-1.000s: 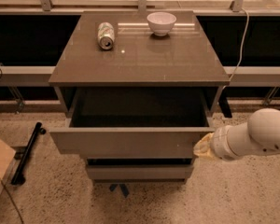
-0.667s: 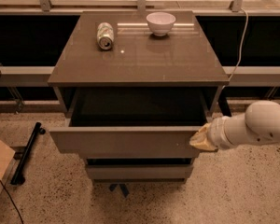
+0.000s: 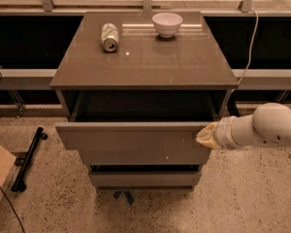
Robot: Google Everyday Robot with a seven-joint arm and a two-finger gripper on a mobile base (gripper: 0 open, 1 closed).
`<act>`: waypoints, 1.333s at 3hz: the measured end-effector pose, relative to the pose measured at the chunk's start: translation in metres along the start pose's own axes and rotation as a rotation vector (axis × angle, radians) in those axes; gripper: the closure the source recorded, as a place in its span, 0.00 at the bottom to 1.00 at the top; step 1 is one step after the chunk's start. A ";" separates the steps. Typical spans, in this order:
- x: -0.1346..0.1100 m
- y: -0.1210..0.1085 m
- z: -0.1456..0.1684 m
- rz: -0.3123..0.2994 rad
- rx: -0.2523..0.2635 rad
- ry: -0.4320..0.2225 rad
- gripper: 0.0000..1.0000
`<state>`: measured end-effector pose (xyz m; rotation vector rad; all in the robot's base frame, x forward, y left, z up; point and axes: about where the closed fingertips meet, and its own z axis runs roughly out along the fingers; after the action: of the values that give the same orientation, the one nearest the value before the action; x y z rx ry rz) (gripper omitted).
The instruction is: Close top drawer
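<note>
Gripper (image 3: 204, 136) sits at right end of the top drawer (image 3: 131, 140) front, apparently touching it; drawer stands open; gripper state cannot be told.

I count one can (image 3: 109, 36) and one bowl (image 3: 167, 23) on the surface (image 3: 150, 64), upper middle of the frame. Below it I see three drawer fronts: one wide top drawer (image 3: 131, 137), pulled out, and two narrower fronts (image 3: 145, 157). One tool (image 3: 204, 136) sits right of centre, at the top drawer's right end.
</note>
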<state>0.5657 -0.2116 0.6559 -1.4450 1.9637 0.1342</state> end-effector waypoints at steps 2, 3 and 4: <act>-0.002 -0.021 0.014 0.012 0.049 -0.021 0.75; -0.003 -0.020 0.016 0.011 0.045 -0.022 0.52; -0.004 -0.019 0.018 0.010 0.041 -0.023 0.22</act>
<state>0.5910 -0.2074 0.6500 -1.4018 1.9443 0.1136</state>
